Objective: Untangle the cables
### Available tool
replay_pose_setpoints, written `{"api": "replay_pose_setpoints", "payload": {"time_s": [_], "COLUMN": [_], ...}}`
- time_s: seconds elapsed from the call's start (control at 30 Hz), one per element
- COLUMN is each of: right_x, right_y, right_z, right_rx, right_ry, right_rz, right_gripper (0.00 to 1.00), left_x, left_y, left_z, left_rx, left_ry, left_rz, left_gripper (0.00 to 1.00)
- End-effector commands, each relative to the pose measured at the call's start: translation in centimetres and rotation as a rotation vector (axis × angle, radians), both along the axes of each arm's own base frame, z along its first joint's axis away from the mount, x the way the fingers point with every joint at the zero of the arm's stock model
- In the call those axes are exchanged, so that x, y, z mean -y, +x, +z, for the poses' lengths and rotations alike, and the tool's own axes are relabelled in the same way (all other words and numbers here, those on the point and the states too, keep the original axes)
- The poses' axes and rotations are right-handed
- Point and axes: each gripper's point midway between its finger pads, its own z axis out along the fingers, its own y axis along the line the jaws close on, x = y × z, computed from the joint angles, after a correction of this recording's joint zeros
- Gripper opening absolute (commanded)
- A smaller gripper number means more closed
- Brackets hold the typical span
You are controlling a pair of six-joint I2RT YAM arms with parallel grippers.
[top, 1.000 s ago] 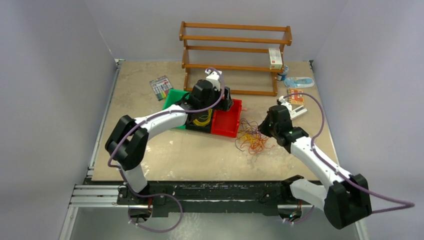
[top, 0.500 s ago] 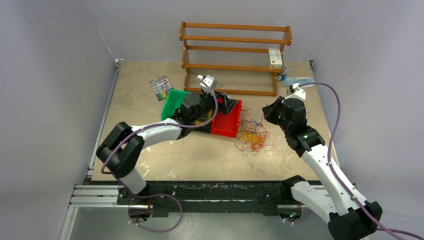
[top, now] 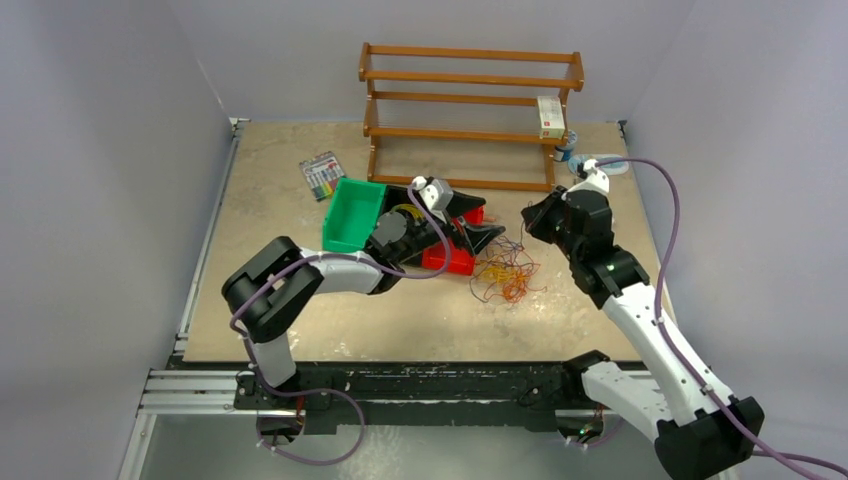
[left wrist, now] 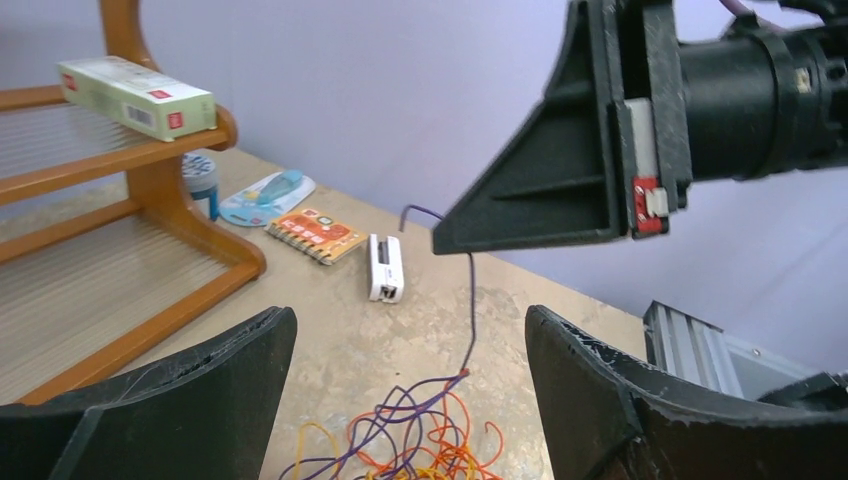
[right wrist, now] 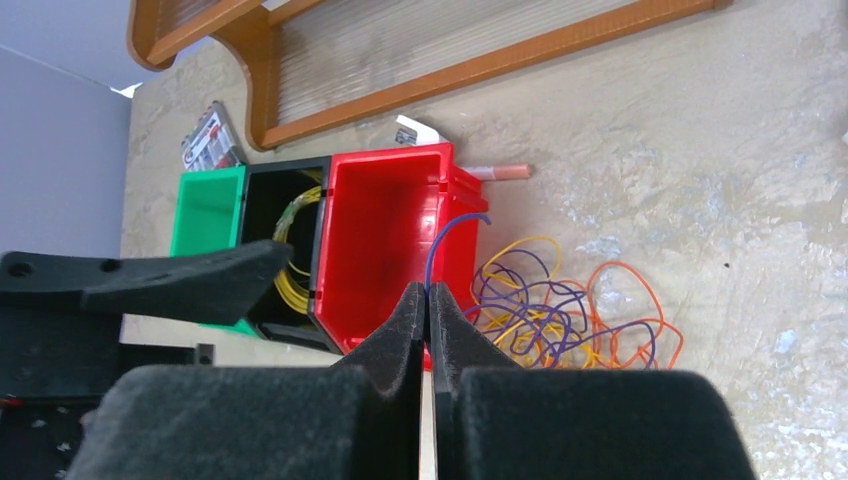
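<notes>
Just right of the red bin [right wrist: 385,200] lie the heaped cables [top: 505,275]. Above them the right gripper [right wrist: 428,300] is pinched closed on one purple strand [left wrist: 471,300]. The left gripper [left wrist: 408,322], near the bin, gapes wide and empty. Lifting slowly while the left pins the heap seems wisest. The left wrist view shows the strand hanging straight into the tangle.

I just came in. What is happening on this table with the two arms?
The right gripper, jaws shut, holds one purple wire that runs down into the tangled pile beside the red bin. The left gripper hangs open near the pile, holding nothing. Some yellow wires lie in the black bin.
</notes>
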Motion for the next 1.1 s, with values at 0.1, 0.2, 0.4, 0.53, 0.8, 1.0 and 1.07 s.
{"api": "replay_pose_setpoints", "payload": {"time_s": [0.1, 0.2, 0.4, 0.53, 0.8, 1.0, 1.07], "right_x": [-1.3, -1.3, -1.8, -1.8, -1.8, -1.6, -1.3], "right_y": [1.3, 1.3, 1.3, 1.1, 0.2, -1.2, -1.8], "right_z": [5.0, 5.2, 5.2, 6.2, 11.0, 16.6, 19.0], "right_rx": [0.129, 0.135, 0.132, 0.157, 0.262, 0.403, 0.464], "right_ry": [0.057, 0.055, 0.052, 0.055, 0.075, 0.065, 0.051], "right_rz": [0.042, 0.048, 0.079, 0.086, 0.111, 0.149, 0.156], "right_gripper": [0.00, 0.00, 0.00, 0.00, 0.00, 0.00, 0.00], "left_x": [2.4, 3.4, 5.5, 6.5, 8.8, 10.2, 10.5], "left_y": [-2.4, -2.2, -2.4, -1.9, -1.2, -1.3, -1.4], "left_z": [2.0, 1.3, 1.0, 0.3, -3.2, -6.3, -7.0], "left_rx": [0.144, 0.121, 0.124, 0.111, 0.058, 0.016, 0.002], "left_ry": [-0.085, -0.095, -0.107, -0.107, -0.084, -0.047, -0.039], "left_rz": [-0.112, -0.129, -0.173, -0.176, -0.206, -0.231, -0.235], "left_gripper": [0.80, 0.74, 0.69, 0.61, 0.42, 0.37, 0.36]}}
